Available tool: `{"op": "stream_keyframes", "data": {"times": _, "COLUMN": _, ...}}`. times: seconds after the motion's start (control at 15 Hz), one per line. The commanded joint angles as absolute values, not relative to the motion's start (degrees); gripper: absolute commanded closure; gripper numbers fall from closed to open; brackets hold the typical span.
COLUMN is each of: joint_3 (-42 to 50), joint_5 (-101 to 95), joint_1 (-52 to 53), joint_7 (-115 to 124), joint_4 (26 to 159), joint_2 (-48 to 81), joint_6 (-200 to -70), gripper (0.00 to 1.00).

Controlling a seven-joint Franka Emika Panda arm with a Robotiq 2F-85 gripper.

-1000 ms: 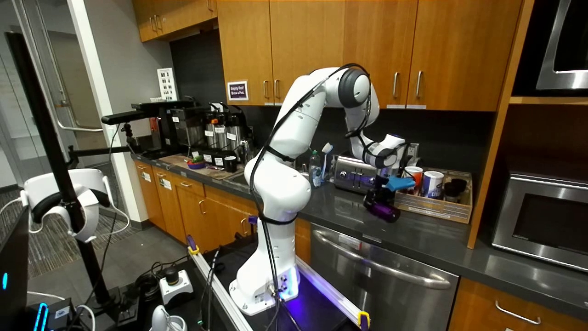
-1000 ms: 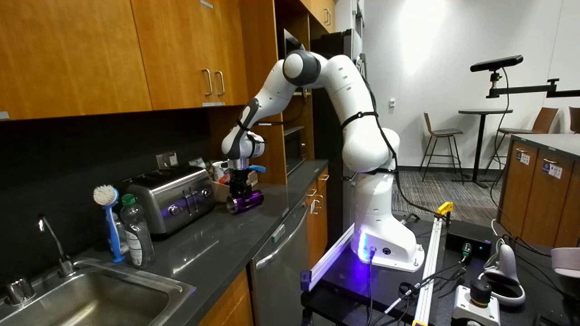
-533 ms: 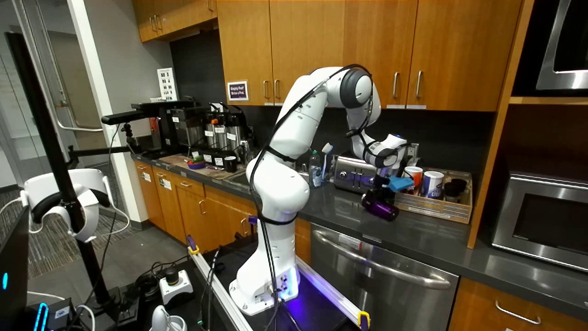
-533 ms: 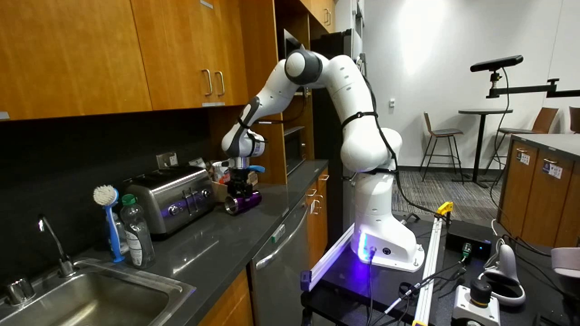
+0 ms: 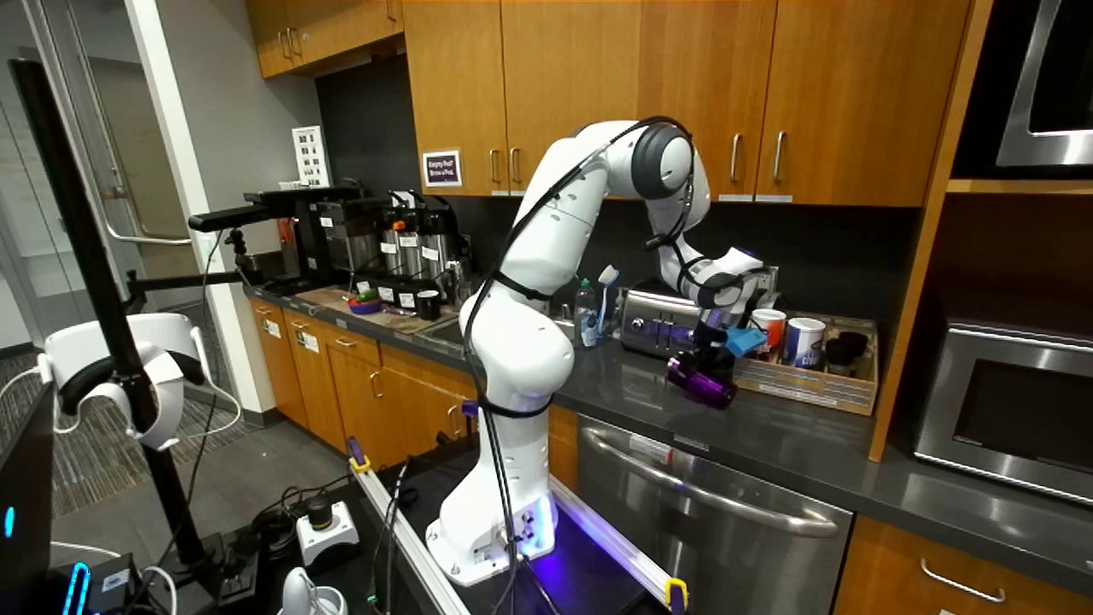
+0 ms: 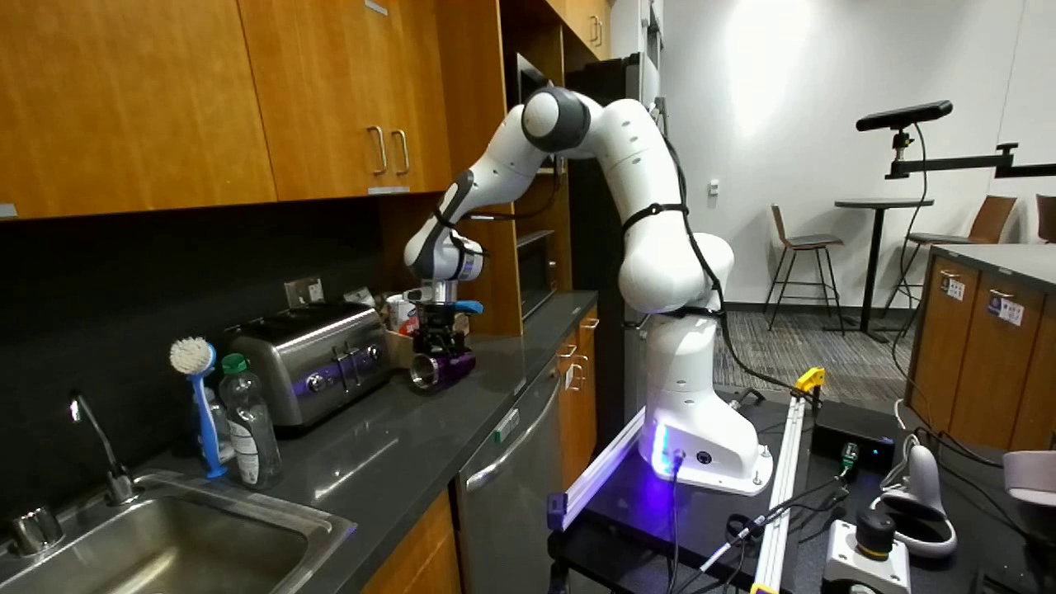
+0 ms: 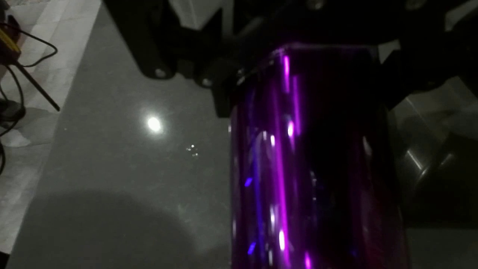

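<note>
1. Evidently, the gripper (image 7: pixel 306 108) pinches the sides of a cup (image 6: pixel 450 371), held sideways over the counter (image 6: pixel 355 445) near the toaster (image 6: pixel 285 363).
2. Likely stiff, light and slick, it suits a firm, square grip around its middle.

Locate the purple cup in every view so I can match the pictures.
In an exterior view: purple cup right of centre, lower half.
In an exterior view: purple cup left of centre, lower half.
Wrist view: purple cup mostly right of centre, cut by the bottom edge.
Shared landmark: gray counter, in all three.
</note>
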State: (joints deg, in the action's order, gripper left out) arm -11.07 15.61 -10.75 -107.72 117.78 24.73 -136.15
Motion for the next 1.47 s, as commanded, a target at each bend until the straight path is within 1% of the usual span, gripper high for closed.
{"op": "stream_keyframes", "data": {"times": 0.0, "joint_3": -11.7, "joint_5": 18.5, "joint_1": -11.8, "joint_7": -113.4, "joint_4": 119.0, "joint_2": 21.3, "joint_6": -130.7, "gripper": 0.36}}
{"op": "stream_keyframes", "data": {"times": 0.73, "joint_3": -8.9, "joint_5": 22.3, "joint_1": -10.7, "joint_7": -127.3, "joint_4": 116.3, "joint_2": 19.8, "joint_6": -113.2, "gripper": 0.36}}
{"op": "stream_keyframes", "data": {"times": 1.4, "joint_3": -7.1, "joint_5": 22.3, "joint_1": -10.6, "joint_7": -142.5, "joint_4": 110.6, "joint_2": 21.1, "joint_6": -95.7, "gripper": 0.36}}
